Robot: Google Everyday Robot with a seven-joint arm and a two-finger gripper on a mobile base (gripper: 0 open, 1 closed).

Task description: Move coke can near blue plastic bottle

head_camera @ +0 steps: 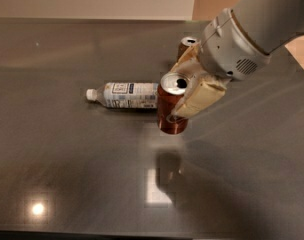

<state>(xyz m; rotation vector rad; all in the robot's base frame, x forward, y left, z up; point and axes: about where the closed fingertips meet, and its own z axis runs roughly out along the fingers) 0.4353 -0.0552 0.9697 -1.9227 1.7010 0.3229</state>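
Note:
The coke can (170, 108) is red with a silver top and hangs upright a little above the dark table, its shadow below it. My gripper (188, 86) is shut on the coke can, one tan finger (199, 99) on its right side and the other behind it. The blue plastic bottle (124, 94) lies on its side with its white cap pointing left, just left of the can and nearly touching it in the view.
A brown-tan can (184, 47) stands upright behind the gripper, partly hidden by it. The dark reflective table (67, 174) stretches to the front and left. My arm comes in from the upper right.

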